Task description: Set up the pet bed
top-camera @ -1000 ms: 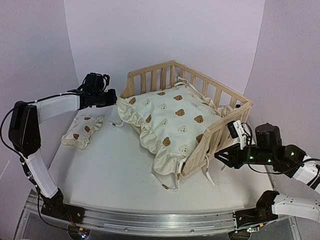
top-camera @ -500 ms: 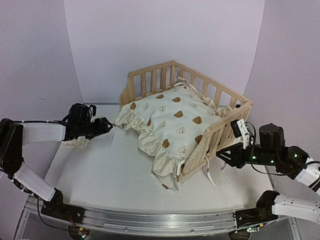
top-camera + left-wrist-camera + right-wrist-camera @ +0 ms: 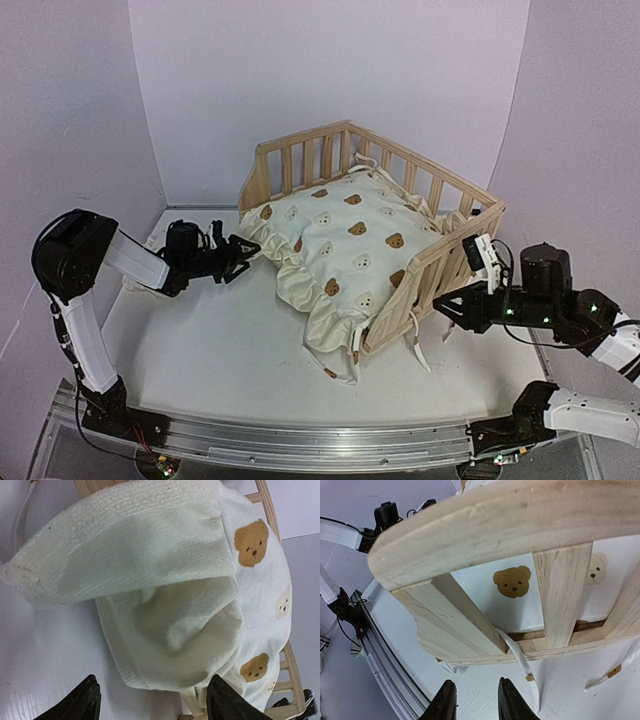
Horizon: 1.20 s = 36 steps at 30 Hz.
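Observation:
The pet bed's pine frame point(image 3: 300, 142) stands at the middle right of the table. Its bear-print cushion point(image 3: 340, 240) lies in it, and the front ruffle spills out over the open side onto the table. My left gripper point(image 3: 243, 252) is open, low at the cushion's left ruffled corner. In the left wrist view that corner point(image 3: 165, 605) sits just ahead of the spread fingertips point(image 3: 155, 700). My right gripper point(image 3: 443, 310) hovers beside the frame's right rail point(image 3: 495, 515), narrowly open with nothing between its fingers point(image 3: 476, 700). A cushion tie point(image 3: 512, 650) hangs through the rail.
Loose white ties point(image 3: 415, 345) trail on the table by the frame's front right corner. An aluminium rail point(image 3: 300, 440) runs along the near edge. Lilac walls close in behind and at both sides.
My left gripper let go of the cushion's back left corner, opened and dropped down to the left ruffle. The cushion settled lower in the frame. The right gripper barely moved.

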Available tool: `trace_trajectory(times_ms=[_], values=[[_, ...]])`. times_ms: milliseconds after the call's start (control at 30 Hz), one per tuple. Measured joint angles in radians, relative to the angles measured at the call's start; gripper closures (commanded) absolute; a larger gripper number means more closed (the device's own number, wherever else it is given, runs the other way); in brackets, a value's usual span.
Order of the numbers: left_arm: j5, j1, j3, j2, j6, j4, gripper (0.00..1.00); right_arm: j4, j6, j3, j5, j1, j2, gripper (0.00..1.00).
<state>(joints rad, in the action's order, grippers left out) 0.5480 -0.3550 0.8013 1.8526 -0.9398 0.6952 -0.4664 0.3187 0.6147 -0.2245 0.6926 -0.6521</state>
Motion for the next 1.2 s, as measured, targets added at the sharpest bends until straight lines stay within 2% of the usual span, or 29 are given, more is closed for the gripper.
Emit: trace_trajectory(times_ms=[167,200,267,300,467,767,933,1067,1100,1133,1167,1200], values=[[0.036,-0.03,0.042,0.041,-0.063,0.087,0.64,0.0,0.0,0.014,0.0,0.0,0.01,0.7],[0.042,-0.038,0.042,0.041,-0.073,0.103,0.73,0.0,0.0,0.017,0.0,0.0,0.01,0.71],[0.052,-0.047,0.042,0.041,-0.083,0.124,0.96,0.0,-0.001,0.02,0.0,0.0,0.008,0.72],[0.055,-0.051,0.042,0.041,-0.084,0.129,1.0,0.0,-0.003,0.02,0.0,0.0,0.008,0.72],[0.06,-0.043,0.016,-0.003,-0.08,0.123,1.0,-0.002,-0.008,0.028,-0.001,0.0,0.001,0.72],[0.043,-0.037,-0.036,-0.319,-0.022,-0.014,1.0,-0.011,-0.013,0.039,0.0,0.0,0.001,0.73],[0.012,-0.037,-0.033,-0.338,-0.016,-0.119,1.0,-0.023,-0.016,0.039,0.0,0.0,0.0,0.72],[-0.076,-0.034,-0.001,-0.301,0.049,-0.253,1.0,-0.024,-0.02,0.039,0.0,0.0,-0.009,0.73],[-0.11,-0.031,0.035,-0.265,0.085,-0.294,0.96,-0.023,-0.02,0.039,0.0,0.0,-0.013,0.72],[-0.14,-0.026,0.074,-0.227,0.118,-0.33,0.83,-0.022,-0.021,0.039,0.0,0.0,-0.019,0.73],[-0.184,-0.019,0.137,-0.172,0.161,-0.393,0.64,-0.021,-0.023,0.039,0.0,0.0,-0.026,0.73],[-0.23,-0.013,0.195,-0.124,0.204,-0.446,0.5,-0.019,-0.024,0.039,-0.002,0.0,-0.032,0.73]])
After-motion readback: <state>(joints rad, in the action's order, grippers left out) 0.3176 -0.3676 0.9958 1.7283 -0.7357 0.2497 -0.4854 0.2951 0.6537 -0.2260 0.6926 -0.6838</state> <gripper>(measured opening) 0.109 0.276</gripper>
